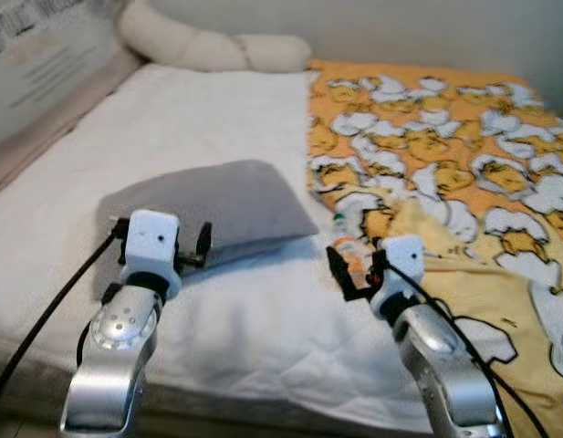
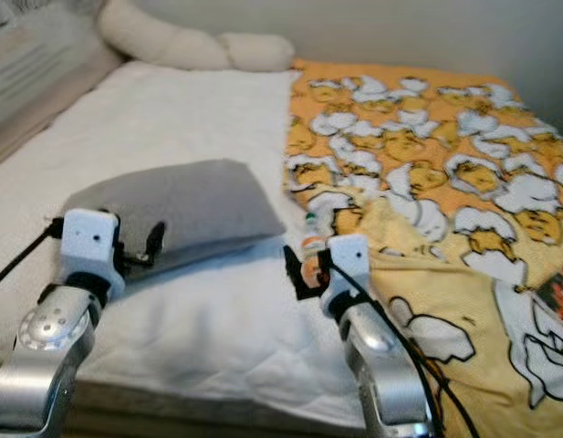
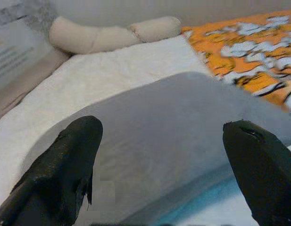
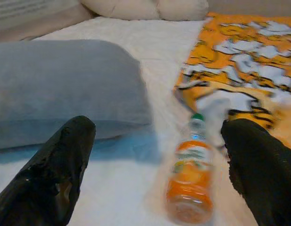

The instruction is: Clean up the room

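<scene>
Right wrist view puts the bottle point(image 4: 192, 181) lying on the bed point(image 1: 245, 328) just ahead of my wide-open, empty right gripper point(image 4: 157, 165); its length runs away from me, cap far; left gripper point(image 3: 159, 165) gapes empty at the pillow point(image 3: 183, 136).

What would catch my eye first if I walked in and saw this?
Probably the bright orange blanket printed with cartoon figures, covering the right side of the white bed. Next, the two silver arms reaching over the near edge: the left tool open in front of a grey pillow, the right tool open around a small bottle of orange drink lying beside the blanket's edge.
</scene>
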{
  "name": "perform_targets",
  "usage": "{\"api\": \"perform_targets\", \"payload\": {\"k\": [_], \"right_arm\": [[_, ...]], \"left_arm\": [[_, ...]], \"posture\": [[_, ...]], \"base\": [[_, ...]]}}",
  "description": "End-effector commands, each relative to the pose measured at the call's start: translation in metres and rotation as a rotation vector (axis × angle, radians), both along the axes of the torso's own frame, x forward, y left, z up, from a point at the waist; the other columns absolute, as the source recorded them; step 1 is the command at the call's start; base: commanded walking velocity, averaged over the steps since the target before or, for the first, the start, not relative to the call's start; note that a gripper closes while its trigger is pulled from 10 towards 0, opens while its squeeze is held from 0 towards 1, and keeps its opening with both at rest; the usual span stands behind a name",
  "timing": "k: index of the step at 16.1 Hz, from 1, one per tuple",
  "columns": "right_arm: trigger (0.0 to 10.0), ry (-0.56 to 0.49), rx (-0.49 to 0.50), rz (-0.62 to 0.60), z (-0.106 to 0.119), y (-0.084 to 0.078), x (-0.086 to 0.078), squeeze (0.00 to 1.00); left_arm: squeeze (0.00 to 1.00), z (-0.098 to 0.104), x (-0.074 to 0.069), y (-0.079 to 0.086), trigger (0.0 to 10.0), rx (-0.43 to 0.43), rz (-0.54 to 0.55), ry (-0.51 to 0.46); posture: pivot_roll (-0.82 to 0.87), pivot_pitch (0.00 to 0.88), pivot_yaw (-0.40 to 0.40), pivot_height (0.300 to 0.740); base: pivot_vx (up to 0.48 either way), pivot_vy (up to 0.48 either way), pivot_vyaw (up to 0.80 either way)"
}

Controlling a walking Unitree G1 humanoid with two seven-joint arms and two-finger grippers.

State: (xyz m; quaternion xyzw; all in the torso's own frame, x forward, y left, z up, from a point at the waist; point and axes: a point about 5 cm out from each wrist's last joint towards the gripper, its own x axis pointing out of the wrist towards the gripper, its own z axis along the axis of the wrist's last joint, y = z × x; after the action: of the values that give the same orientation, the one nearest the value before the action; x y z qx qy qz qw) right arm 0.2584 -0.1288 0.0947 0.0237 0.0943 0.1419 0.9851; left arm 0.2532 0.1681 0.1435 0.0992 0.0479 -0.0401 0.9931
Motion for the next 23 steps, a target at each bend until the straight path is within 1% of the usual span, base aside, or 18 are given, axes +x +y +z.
{"api": "perform_targets", "payload": {"k": [1, 2, 4, 5, 6, 7, 8, 9, 10, 11, 13, 14, 15, 16, 17, 21, 22, 23], "right_arm": [[10.0, 0.042, -0.024, -0.04, -0.005, -0.009, 0.005, 0.0], [10.0, 0.055, -0.04, -0.041, -0.006, -0.007, 0.01, 0.0], [10.0, 0.155, -0.089, -0.063, -0.014, -0.007, 0.024, 0.0], [10.0, 0.18, -0.104, -0.06, -0.017, -0.008, 0.031, 0.98], [10.0, 0.205, -0.121, -0.074, -0.019, -0.009, 0.036, 1.0], [10.0, 0.233, -0.148, -0.081, -0.021, -0.01, 0.044, 1.0], [10.0, 0.259, -0.2, -0.074, -0.022, -0.007, 0.057, 1.0], [10.0, 0.294, -0.226, -0.095, -0.022, -0.005, 0.07, 1.0], [10.0, 0.309, -0.241, -0.105, -0.023, -0.004, 0.075, 1.0], [10.0, 0.331, -0.263, -0.129, -0.022, -0.005, 0.084, 1.0], [10.0, 0.365, -0.263, -0.161, -0.02, -0.005, 0.099, 1.0], [10.0, 0.375, -0.27, -0.165, -0.018, -0.006, 0.104, 1.0], [10.0, 0.39, -0.281, -0.167, -0.017, -0.006, 0.107, 1.0], [10.0, 0.405, -0.279, -0.17, -0.018, -0.008, 0.107, 1.0], [10.0, 0.414, -0.282, -0.182, -0.018, -0.01, 0.108, 1.0], [10.0, 0.456, -0.279, -0.206, -0.023, -0.014, 0.106, 1.0], [10.0, 0.465, -0.278, -0.213, -0.024, -0.014, 0.105, 0.7], [10.0, 0.493, -0.244, -0.222, -0.029, -0.013, 0.102, 0.0]], "left_arm": [[0.0, -0.001, 0.0, -0.009, 10.0, -0.023, -0.047, 0.026], [0.0, -0.002, -0.001, -0.012, 10.0, -0.033, -0.066, 0.043], [0.0, -0.002, 0.0, -0.015, 10.0, -0.034, -0.097, 0.047], [0.0, -0.002, 0.001, -0.016, 10.0, -0.04, -0.112, 0.055], [0.0, -0.001, 0.001, -0.017, 10.0, -0.034, -0.13, 0.057], [0.0, 0.0, 0.002, -0.018, 10.0, -0.02, -0.15, 0.058], [0.0, -0.001, 0.003, -0.018, 10.0, 0.028, -0.186, 0.073], [0.0, -0.003, 0.002, -0.018, 10.0, 0.08, -0.221, 0.081], [0.0, -0.004, 0.001, -0.018, 10.0, 0.091, -0.232, 0.086], [0.0, -0.005, -0.001, -0.019, 10.0, 0.097, -0.27, 0.104], [0.0, -0.005, -0.006, -0.025, 10.0, 0.083, -0.391, 0.151], [0.0, -0.004, -0.009, -0.027, 10.0, 0.082, -0.446, 0.176], [0.0, -0.003, -0.013, -0.028, 10.0, 0.099, -0.503, 0.201], [0.0, -0.004, -0.015, -0.027, 10.0, 0.112, -0.527, 0.213], [0.0, -0.003, -0.018, -0.027, 10.0, 0.123, -0.552, 0.229], [0.0, 0.0, -0.024, -0.025, 10.0, 0.138, -0.585, 0.258], [0.0, 0.0, -0.025, -0.025, 10.0, 0.14, -0.588, 0.261], [0.0, 0.001, -0.026, -0.027, 10.0, 0.141, -0.595, 0.267]], "posture": [[-0.02, 0.0, -0.01, 0.74], [-0.02, 0.0, -0.006, 0.74], [-0.02, 0.0, -0.003, 0.74], [-0.02, 0.0, -0.003, 0.74], [-0.02, 0.0, -0.006, 0.74], [-0.01, 0.0, -0.006, 0.74], [-0.01, 0.0, -0.002, 0.74], [0.0, 0.0, 0.001, 0.74], [0.0, 0.0, 0.0, 0.74], [0.0, 0.0, -0.004, 0.74], [0.02, 0.036, -0.007, 0.74], [0.03, 0.069, -0.005, 0.74], [0.04, 0.106, -0.002, 0.74], [0.04, 0.125, 0.002, 0.74], [0.07, 0.165, 0.002, 0.74], [0.1, 0.197, -0.001, 0.74], [0.1, 0.199, -0.001, 0.74], [0.11, 0.205, -0.001, 0.74]], "base": [[0.0, 0.0, 0.0], [0.0, 0.0, 0.0], [0.0, 0.0, 0.0], [0.0, 0.0, 0.0], [0.0, 0.0, 0.0], [0.0, 0.0, 0.0], [0.0, 0.0, 0.0], [0.0, 0.0, 0.0], [0.0, 0.0, 0.0], [0.0, 0.0, 0.0], [0.0, 0.0, 0.0], [0.0, 0.0, 0.0], [0.0, 0.0, 0.0], [0.0, 0.0, 0.0], [0.0, 0.0, 0.0], [0.0, 0.0, 0.0], [0.0, 0.0, 0.0], [0.0, 0.0, 0.0]]}}
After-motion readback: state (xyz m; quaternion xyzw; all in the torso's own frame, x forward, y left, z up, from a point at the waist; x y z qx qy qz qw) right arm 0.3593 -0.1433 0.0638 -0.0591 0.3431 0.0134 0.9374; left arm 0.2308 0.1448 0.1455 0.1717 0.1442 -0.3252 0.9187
